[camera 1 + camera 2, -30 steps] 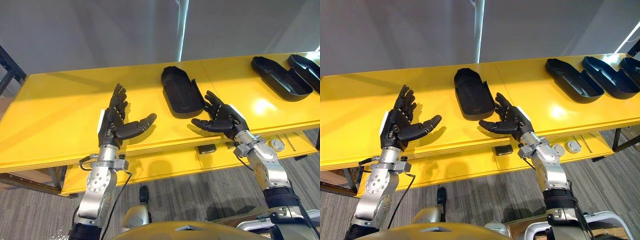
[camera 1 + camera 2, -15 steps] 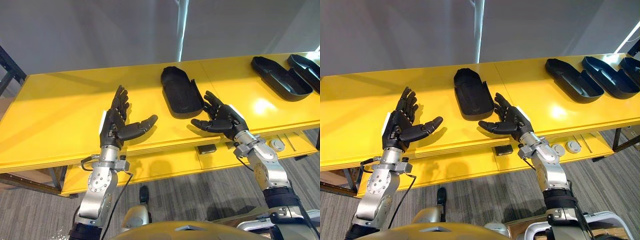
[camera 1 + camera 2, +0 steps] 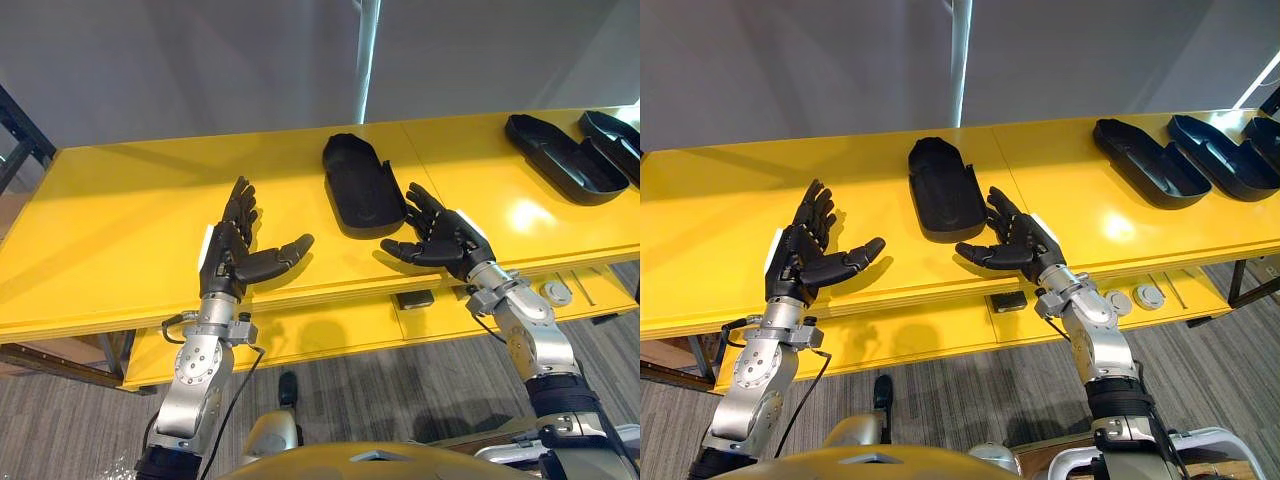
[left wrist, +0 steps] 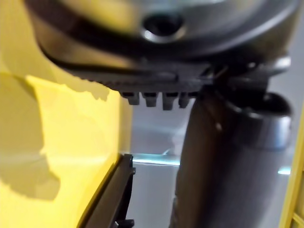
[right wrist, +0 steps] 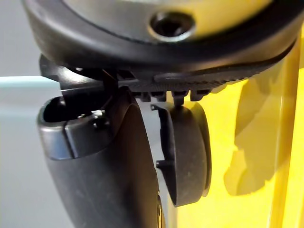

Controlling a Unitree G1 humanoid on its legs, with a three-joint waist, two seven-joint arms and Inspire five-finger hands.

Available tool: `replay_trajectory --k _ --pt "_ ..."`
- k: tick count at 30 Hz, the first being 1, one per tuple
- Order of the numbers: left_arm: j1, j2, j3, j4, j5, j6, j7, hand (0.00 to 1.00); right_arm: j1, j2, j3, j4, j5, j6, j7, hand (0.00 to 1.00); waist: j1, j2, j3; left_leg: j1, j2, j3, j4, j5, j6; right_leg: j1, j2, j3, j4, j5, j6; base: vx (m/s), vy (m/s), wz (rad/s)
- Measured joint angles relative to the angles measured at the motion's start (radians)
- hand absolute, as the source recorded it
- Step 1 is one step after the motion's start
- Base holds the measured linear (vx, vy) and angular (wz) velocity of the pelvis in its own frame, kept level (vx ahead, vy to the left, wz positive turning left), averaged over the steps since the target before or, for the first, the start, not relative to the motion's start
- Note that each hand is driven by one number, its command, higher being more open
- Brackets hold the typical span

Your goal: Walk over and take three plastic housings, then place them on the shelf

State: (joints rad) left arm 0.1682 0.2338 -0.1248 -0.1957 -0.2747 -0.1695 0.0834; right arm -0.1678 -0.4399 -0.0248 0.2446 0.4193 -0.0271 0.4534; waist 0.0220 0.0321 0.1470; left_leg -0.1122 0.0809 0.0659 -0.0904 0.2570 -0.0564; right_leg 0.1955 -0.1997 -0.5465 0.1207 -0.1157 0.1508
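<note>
Your left hand [image 3: 232, 255] and right hand [image 3: 445, 240], fingers spread and empty, flank the nearest plastic housing [image 3: 362, 185] on the yellow table [image 3: 110, 235], holding still.

Desk [image 3: 720, 200]: long yellow top.
- Centre housing [image 3: 946, 190]: black, lying mid-desk towards the far edge.
- Inner right housing [image 3: 1150, 160] and outer right housing [image 3: 1225, 155]: black, hollow side up, side by side at the right end, well apart from the centre one.

Ledge [image 3: 940, 335]: yellow, lower, under the front edge.
- Block [image 3: 1010, 301]: small, dark.
- Near disc [image 3: 1118, 300] and far disc [image 3: 1150, 295]: round, silver, close together, right of the block.
</note>
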Motion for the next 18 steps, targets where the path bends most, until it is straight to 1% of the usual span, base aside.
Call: replay_trajectory --k 4,7,9,11,12,14,15,16,18 --pt "0.0 0.0 -0.001 0.0 0.0 0.0 0.0 1.0 0.003 0.0 0.004 0.002 0.001 -0.009 -0.012 1.0 0.0 0.002 0.0 0.0 0.0 0.0 0.0 0.0 0.0 0.0 0.0 0.0 0.0 0.0 0.0 0.0 0.0 0.0" --pt "0.0 0.0 -0.007 0.0 0.0 -0.001 0.0 1.0 0.019 0.001 0.011 0.0 0.036 -0.043 -0.071 1.0 0.002 0.005 0.002 0.0 0.0 0.0 0.0 0.0 0.0 0.0 0.0 0.0 0.0 -0.001 0.0 -0.01 -0.007 0.0" --pt "0.0 -0.002 -0.016 0.0 0.0 -0.003 0.0 1.0 0.039 0.016 0.0 -0.022 0.021 -0.065 -0.139 1.0 0.006 0.011 0.005 -0.001 -0.001 0.002 0.0 0.0 0.0 0.0 0.0 -0.001 -0.001 -0.001 0.0 0.0 0.0 0.0" --pt "0.005 -0.007 -0.019 0.0 0.0 -0.005 0.002 1.0 0.076 0.061 -0.032 -0.088 -0.078 -0.11 -0.279 1.0 0.007 0.019 0.008 -0.002 -0.001 0.009 0.0 -0.001 0.002 -0.001 0.0 0.001 -0.005 0.0 0.001 0.0 0.0 0.0" --pt "0.007 -0.009 -0.018 0.0 0.0 -0.007 0.003 1.0 0.089 0.077 -0.045 -0.113 -0.102 -0.121 -0.311 1.0 0.007 0.02 0.007 -0.002 -0.001 0.011 0.0 -0.002 0.002 -0.001 -0.001 0.002 -0.006 0.0 0.001 -0.01 -0.026 -0.06" --pt "0.023 -0.026 -0.016 -0.004 0.0 -0.019 0.012 1.0 0.138 0.136 -0.103 -0.241 -0.14 -0.156 -0.418 1.0 0.0 0.02 0.007 0.0 0.001 0.026 0.0 -0.006 0.005 -0.005 -0.003 0.014 -0.011 0.006 0.01 0.01 -0.024 -0.15" --pt "0.029 -0.032 -0.016 -0.004 0.0 -0.025 0.014 1.0 0.15 0.148 -0.115 -0.277 -0.139 -0.169 -0.445 1.0 0.0 0.02 0.007 0.001 0.001 0.034 0.0 -0.007 0.005 -0.007 -0.005 0.021 -0.012 0.008 0.012 0.02 -0.018 -0.33" --pt "0.039 -0.043 -0.016 -0.005 0.0 -0.027 0.019 1.0 0.176 0.175 -0.146 -0.345 -0.138 -0.2 -0.491 1.0 -0.001 0.019 0.007 0.011 0.002 0.056 0.0 -0.007 0.004 -0.011 -0.01 0.042 -0.013 0.01 0.014 0.02 -0.014 -0.35" --pt "0.04 -0.046 -0.015 -0.007 0.0 -0.028 0.021 1.0 0.213 0.203 -0.17 -0.408 -0.136 -0.229 -0.537 1.0 -0.007 0.017 0.005 0.024 0.004 0.082 0.0 -0.013 0.01 -0.016 -0.015 0.067 -0.014 0.01 0.014 0.03 -0.021 -0.38"
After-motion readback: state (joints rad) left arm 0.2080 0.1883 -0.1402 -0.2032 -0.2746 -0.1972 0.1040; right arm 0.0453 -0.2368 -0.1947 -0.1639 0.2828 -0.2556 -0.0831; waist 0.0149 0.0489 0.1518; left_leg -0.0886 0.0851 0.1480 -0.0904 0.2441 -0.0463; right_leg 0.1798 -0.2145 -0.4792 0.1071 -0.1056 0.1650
